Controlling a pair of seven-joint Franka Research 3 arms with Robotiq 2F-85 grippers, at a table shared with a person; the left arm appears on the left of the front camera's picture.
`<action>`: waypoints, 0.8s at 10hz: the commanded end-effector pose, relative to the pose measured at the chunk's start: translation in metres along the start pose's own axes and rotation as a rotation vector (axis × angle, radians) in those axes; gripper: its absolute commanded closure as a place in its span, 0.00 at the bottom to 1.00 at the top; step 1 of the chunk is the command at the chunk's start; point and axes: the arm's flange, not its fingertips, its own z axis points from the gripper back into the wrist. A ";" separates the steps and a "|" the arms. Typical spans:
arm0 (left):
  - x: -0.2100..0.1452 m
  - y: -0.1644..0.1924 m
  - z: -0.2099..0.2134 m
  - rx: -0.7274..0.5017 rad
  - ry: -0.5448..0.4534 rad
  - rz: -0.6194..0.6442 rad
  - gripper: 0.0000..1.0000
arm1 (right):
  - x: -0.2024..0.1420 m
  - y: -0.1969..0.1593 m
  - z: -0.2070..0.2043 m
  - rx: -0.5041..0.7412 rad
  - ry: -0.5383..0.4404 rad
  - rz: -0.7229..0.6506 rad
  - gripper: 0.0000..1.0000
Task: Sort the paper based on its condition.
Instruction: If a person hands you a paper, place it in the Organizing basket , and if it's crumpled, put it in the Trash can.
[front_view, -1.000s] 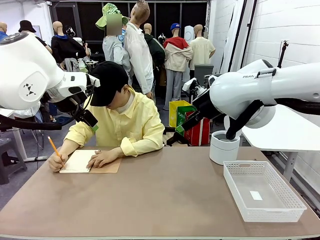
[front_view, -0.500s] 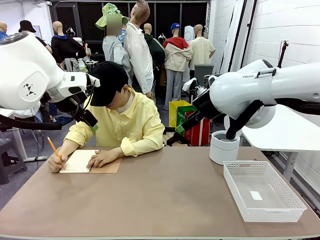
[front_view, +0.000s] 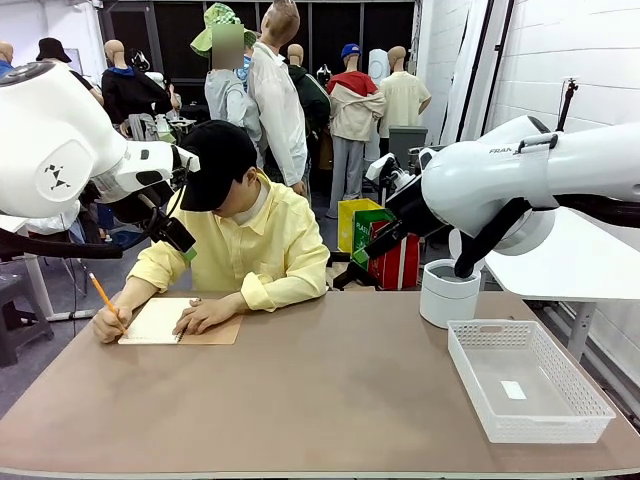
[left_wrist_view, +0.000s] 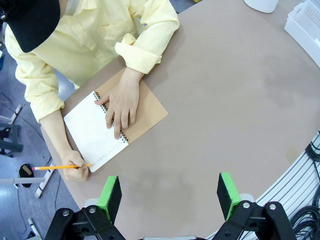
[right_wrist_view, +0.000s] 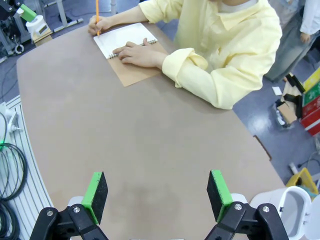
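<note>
No loose paper lies on the table. At the far left a person writes with an orange pencil (front_view: 103, 296) on the white page of a spiral notebook (front_view: 160, 322) with a brown card cover. In the left wrist view the notebook (left_wrist_view: 92, 137) lies under the person's flat hand (left_wrist_view: 120, 105). My left gripper (left_wrist_view: 169, 197) hangs open high above the table's near left, nothing between its green pads. My right gripper (right_wrist_view: 156, 195) is also open and empty, high over the table's middle, with the notebook (right_wrist_view: 125, 37) far ahead of it.
A white mesh basket (front_view: 470, 368) stands at the near right with a small white slip on its floor. A white cylindrical bin (front_view: 448, 295) stands behind it. The brown tabletop (front_view: 330, 400) between notebook and basket is bare. Both arms hover above the table.
The person's pencil hand has shifted slightly to the left on the page. Neither arm nor gripper has moved.
</note>
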 end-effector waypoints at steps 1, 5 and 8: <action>0.000 0.001 0.001 0.001 0.000 0.005 0.00 | 0.000 0.001 0.000 0.000 0.001 -0.012 0.00; 0.000 0.001 0.001 0.001 0.000 0.005 0.00 | 0.000 0.001 0.000 0.000 0.001 -0.012 0.00; 0.000 0.001 0.001 0.001 0.000 0.005 0.00 | 0.000 0.001 0.000 0.000 0.001 -0.012 0.00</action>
